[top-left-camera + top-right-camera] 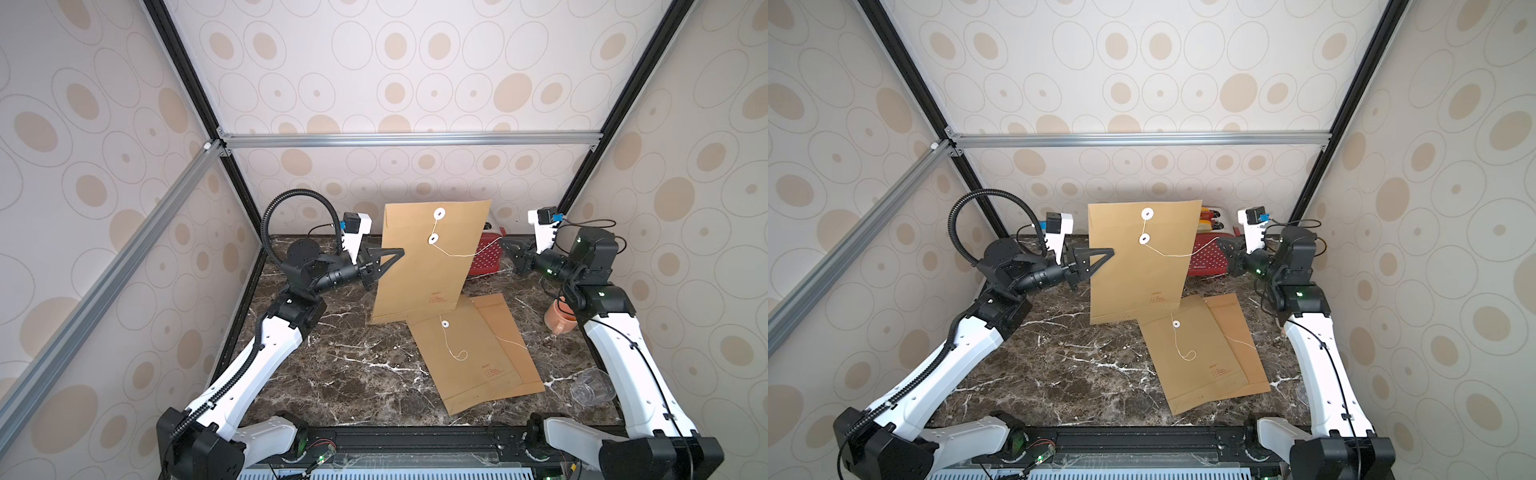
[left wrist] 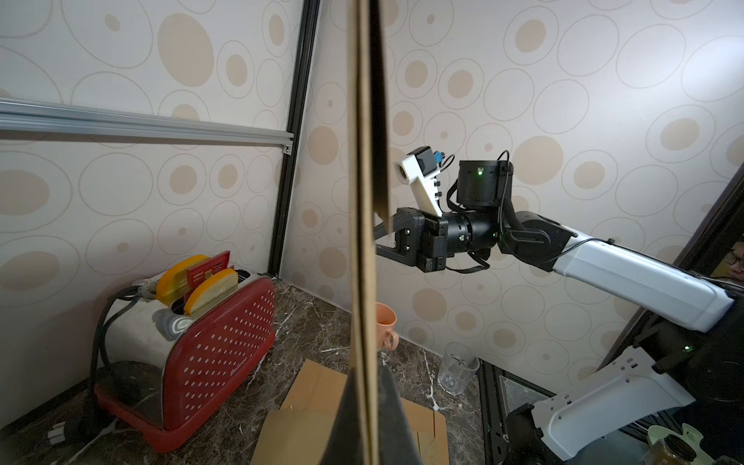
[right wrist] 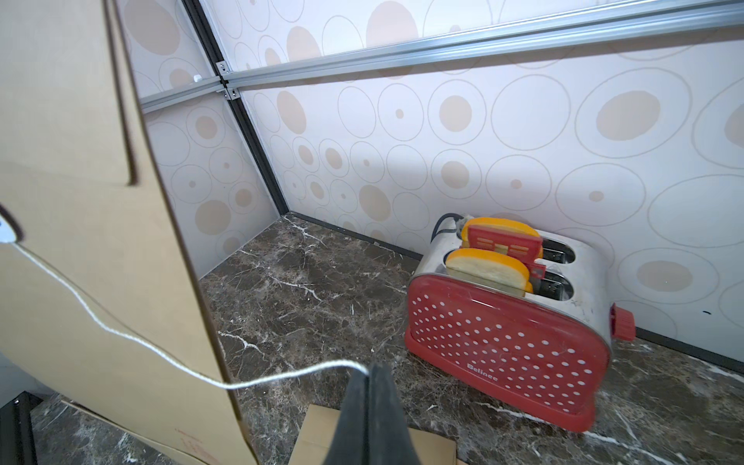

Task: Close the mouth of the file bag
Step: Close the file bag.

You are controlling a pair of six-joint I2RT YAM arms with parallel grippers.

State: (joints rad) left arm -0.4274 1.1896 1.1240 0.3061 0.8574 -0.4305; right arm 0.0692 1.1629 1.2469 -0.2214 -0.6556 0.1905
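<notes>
**File bag upright, cord in grip**

Left end effector (image 1: 397, 252) is clamped on the left edge of the file bag (image 1: 432, 266). Right end effector (image 3: 368, 372) is pinched shut on the end of the string (image 1: 461, 254), which runs slack from the lower disc (image 1: 434, 238). The bag stands upright over the tabletop (image 1: 332, 365); bottom contact unclear.

Judgement: the paper is light and semi-stiff and will swing. The thin cord may slip, so keep it taut while winding.

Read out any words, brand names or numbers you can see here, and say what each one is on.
"Belinee": white brand name on the red side of the toaster.
Red print low on the upright file bag: too small to read.
Red print on the flat file bag on top: too small to read.
Nothing else legible.
</notes>
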